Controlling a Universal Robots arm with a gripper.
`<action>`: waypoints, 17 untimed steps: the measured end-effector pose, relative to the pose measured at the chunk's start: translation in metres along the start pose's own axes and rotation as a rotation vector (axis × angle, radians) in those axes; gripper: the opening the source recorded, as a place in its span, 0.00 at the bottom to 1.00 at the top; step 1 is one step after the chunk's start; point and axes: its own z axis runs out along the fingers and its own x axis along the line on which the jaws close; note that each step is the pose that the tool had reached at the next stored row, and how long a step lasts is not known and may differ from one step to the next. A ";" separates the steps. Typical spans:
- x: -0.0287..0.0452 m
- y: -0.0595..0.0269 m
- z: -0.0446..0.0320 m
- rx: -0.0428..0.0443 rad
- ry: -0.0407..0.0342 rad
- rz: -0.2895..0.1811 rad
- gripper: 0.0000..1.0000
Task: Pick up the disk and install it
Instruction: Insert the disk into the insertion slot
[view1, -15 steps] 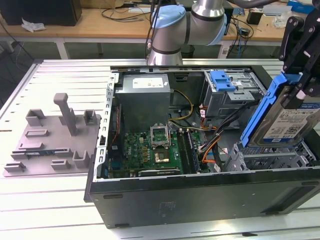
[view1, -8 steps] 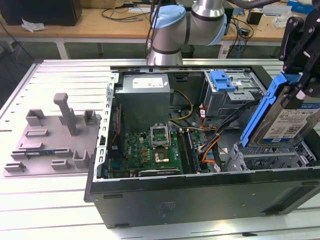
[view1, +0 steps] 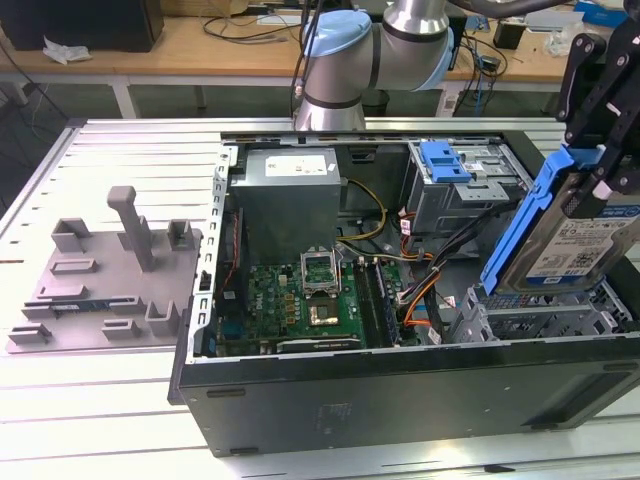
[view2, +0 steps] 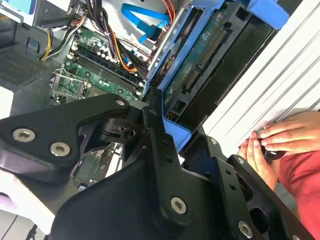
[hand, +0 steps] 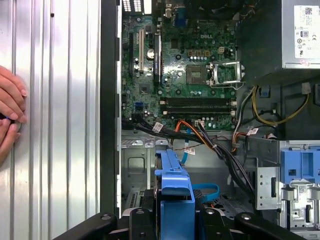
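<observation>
The gripper (view1: 592, 168) is closed on the disk (view1: 575, 245) and holds it in the air at the exterior view's right, over the open computer case (view1: 400, 395). It grips the upper end of the blue caddy frame. In the first wrist view, the narrow blue edge of the disk (hand: 174, 192) sits tight between the two black sides of the gripper (hand: 175, 222).

The disk is not lying flat. In the exterior view its long axis runs steeply: the upper end is at the gripper, and the lower end goes down and toward the exterior view's left. That lower end is just above the silver drive cage (view1: 540, 320), but I cannot tell if they touch. The face with the blue-and-white label is turned toward the exterior camera. The opposite face of the disk (view2: 200, 75), with a green circuit board, shows in the second wrist view above the gripper (view2: 170, 142).

Farther back in the case, another cage carries a blue bracket (view1: 445, 162), and the motherboard (view1: 310, 295) lies on the case floor. A person's hand (view2: 280, 140) rests on the ribbed metal table (view1: 120, 150) beside the case (fingers curled around a small dark object).
</observation>
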 end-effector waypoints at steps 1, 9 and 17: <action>0.0000 0.0000 0.0000 0.0000 0.0000 0.000 0.37; 0.0006 0.0019 0.0007 0.0000 -0.0002 0.000 0.37; 0.0005 0.0017 0.0013 -0.0001 0.0000 -0.003 0.37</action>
